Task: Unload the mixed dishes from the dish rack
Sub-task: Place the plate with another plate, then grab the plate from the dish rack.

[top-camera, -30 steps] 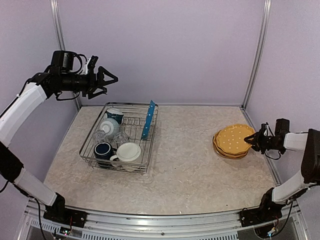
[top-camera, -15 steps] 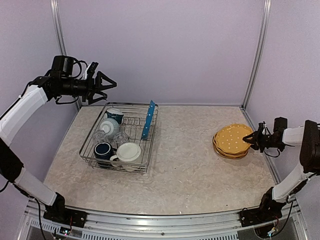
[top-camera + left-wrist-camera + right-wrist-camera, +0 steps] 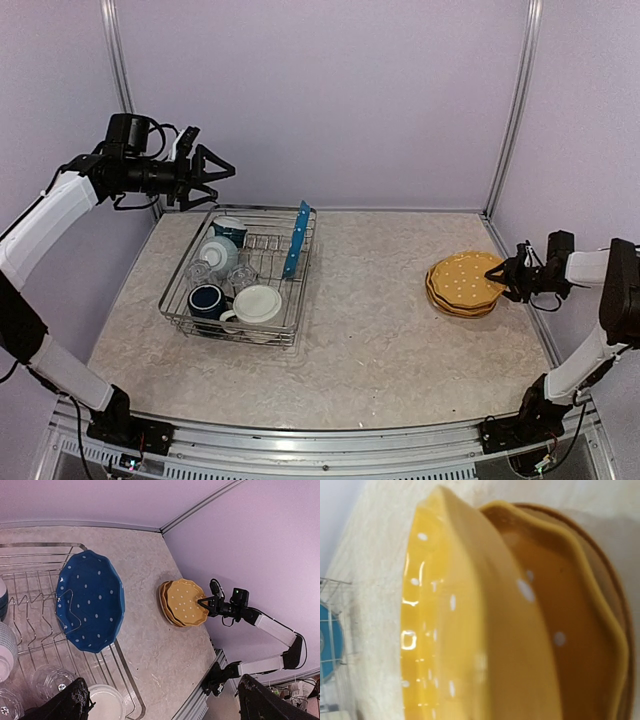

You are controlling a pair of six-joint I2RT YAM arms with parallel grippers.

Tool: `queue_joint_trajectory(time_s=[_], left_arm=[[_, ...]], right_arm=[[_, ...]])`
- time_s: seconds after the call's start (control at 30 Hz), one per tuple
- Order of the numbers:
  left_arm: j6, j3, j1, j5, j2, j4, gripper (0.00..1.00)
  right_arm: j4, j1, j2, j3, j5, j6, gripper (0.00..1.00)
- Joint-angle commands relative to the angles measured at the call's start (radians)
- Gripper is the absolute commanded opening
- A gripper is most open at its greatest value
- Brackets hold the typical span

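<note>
Hanging high over the far left corner of the table, the left gripper is seen with its fingers spread wide and nothing between them. The dish rack is found below and to its right, on the left half of the table.

A blue dotted plate is held on edge by the prongs at the rack's right side – in the left wrist view it leans a little, with wire loops crossing its face. The rest of the rack is crowded: a navy mug and a cream mug are set side by side at the near end, clear glasses are lodged behind them, and a dark vessel with a white inside is placed at the far end.

Well apart, by the right edge near the upright post, a stack of yellow plates is laid flat on the table. The right gripper is held at the stack's right rim – its fingers are parting at the top plate, and the right wrist view is filled by yellow rims.
</note>
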Motion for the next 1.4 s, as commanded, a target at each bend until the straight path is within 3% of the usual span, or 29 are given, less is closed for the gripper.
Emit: queue_joint_trajectory(time_s=[0.0,0.13,0.57,0.83,1.07,1.37], left_arm=[[-0.011,-0.017,0.004,0.018,0.004,0.023,0.99],[-0.012,-0.019,0.005,0.017,0.003,0.024,0.99],[-0.011,-0.019,0.004,0.028,0.001,0.023,0.99],[-0.011,-0.018,0.005,0.026,0.014,0.016,0.99],[-0.011,-0.013,0.004,0.031,0.045,0.006,0.99],[-0.008,-0.015,-0.018,0.000,0.058,-0.001,0.99]], right_arm=[[-0.042,-0.002,-0.026,0.043,0.062,-0.059,0.47],[-0.066,-0.002,-0.040,0.052,0.114,-0.076,0.56],[-0.100,0.002,-0.046,0.081,0.251,-0.098,0.69],[-0.117,0.043,-0.027,0.117,0.313,-0.113,0.71],[-0.062,0.058,0.004,0.118,0.176,-0.085,0.68],[-0.168,0.059,-0.163,0.100,0.342,-0.144,0.76]])
